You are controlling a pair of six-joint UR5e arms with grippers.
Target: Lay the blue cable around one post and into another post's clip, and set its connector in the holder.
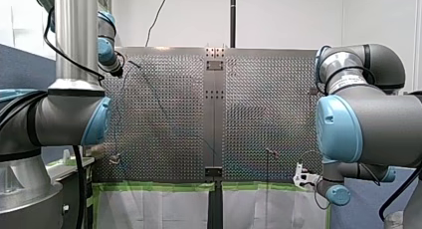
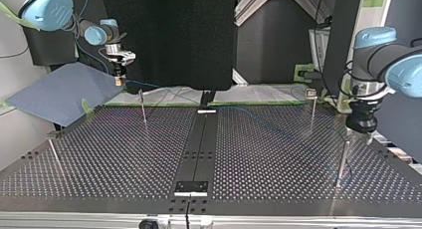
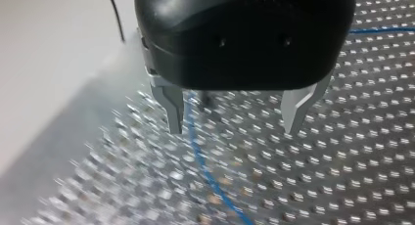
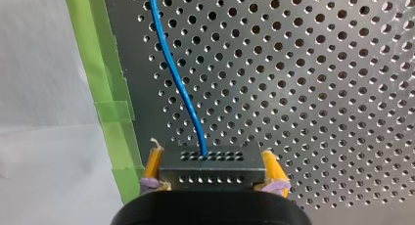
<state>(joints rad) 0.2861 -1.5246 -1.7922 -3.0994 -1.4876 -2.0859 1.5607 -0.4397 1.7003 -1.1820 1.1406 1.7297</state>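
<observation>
Low post [image 2: 53,154]: stands near the top view's left edge of the desk [image 2: 124,154], well apart from the other things.
My right gripper [image 2: 118,79]: hangs over the desk's far left corner in the top view, beside a blue-grey sheet [image 2: 59,92].
Its fingers: yellow pads [image 4: 153,162] are clenched on the two sides of the connector [image 4: 211,168].
Connector: a black block with rows of small holes, held in those fingers above the desk, close to the green tape [image 4: 105,88] along the desk's edge.
Blue cable [image 4: 181,90]: leaves the connector's face and runs away over the perforated plate. In the top view it crosses the desk toward the right, only faintly seen.
Thin post [image 2: 143,109]: just right of my right gripper, upright.
Black strip [image 2: 199,139]: runs down the desk's middle.
Clip post [image 2: 312,107]: upright, with a small head on top. The cable is not visibly in it.
Tall post [image 2: 342,162]: near my left gripper.
My left gripper [image 3: 235,122]: its metal fingers [image 3: 172,105] are spread and grasp nothing. The cable lies on the desk under them, nearer one finger.
</observation>
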